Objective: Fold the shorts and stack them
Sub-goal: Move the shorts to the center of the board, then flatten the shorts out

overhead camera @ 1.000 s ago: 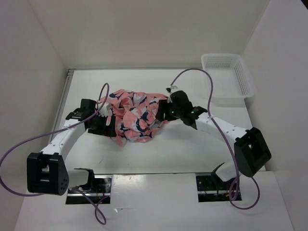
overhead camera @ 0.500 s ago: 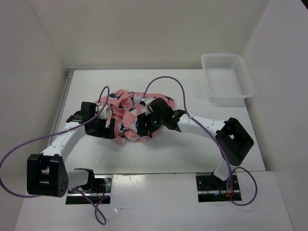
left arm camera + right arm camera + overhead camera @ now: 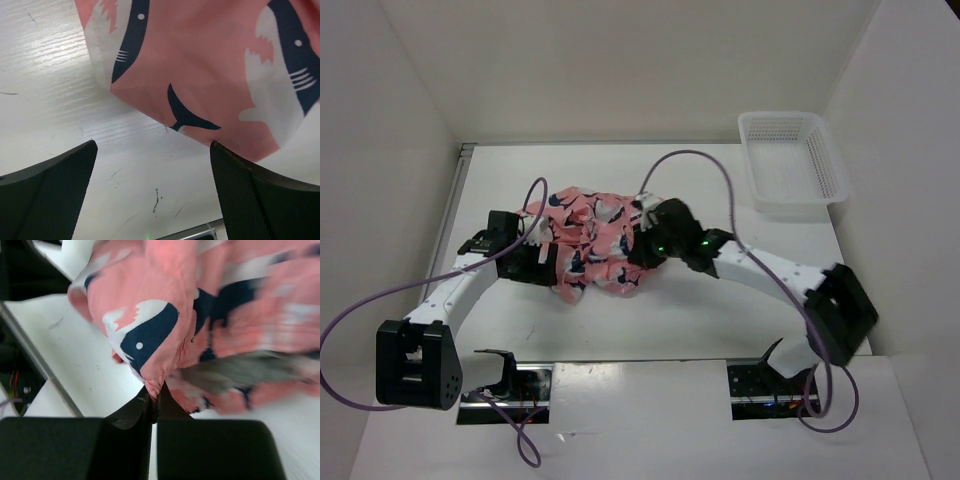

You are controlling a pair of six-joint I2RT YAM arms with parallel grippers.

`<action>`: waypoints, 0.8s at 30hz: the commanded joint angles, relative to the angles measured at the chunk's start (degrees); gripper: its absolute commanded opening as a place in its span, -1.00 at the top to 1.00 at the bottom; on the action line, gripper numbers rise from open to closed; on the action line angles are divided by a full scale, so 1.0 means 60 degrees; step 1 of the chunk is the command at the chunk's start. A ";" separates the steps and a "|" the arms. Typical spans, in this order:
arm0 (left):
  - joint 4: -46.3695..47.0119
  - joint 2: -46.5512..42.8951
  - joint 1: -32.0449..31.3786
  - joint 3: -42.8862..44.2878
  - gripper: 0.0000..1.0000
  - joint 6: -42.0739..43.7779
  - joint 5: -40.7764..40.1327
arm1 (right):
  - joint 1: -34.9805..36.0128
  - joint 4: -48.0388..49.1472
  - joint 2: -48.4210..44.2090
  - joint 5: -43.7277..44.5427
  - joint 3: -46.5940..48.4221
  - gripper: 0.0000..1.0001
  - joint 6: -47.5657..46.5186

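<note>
The shorts (image 3: pixel 595 242) lie in a crumpled heap on the table (image 3: pixel 720 310), left of its middle and between my two arms, salmon-pink cloth with navy and white shark shapes all over it. My right gripper (image 3: pixel 642 250) sits at the heap's right side. In the right wrist view my right gripper (image 3: pixel 152 407) is pinched tight on a peak of the shorts (image 3: pixel 165 305): the cloth comes to a point exactly where my two dark fingers (image 3: pixel 127 412) meet, and the rest of it bunches in folds beyond them, partly blurred. My left gripper (image 3: pixel 542 262) is at the heap's left edge, low by the table. Seen from the left wrist, my left gripper (image 3: pixel 155 195) is spread wide, one dark textured finger (image 3: pixel 45 190) in each lower corner of the view, with only bare scuffed tabletop between them. The shorts (image 3: pixel 210 65) fill the top of that view, and a corner of the cloth lies flat on the table just ahead of my open fingers, not touching either one. The white mesh basket (image 3: pixel 830 165) stands at the far right corner, well apart from the shorts
</note>
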 commanded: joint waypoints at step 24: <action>-0.1056 0.1532 -0.3563 0.0481 -1.00 0.0038 0.1540 | -0.2705 -0.0763 -0.4088 0.0656 -0.1543 1.00 -0.0196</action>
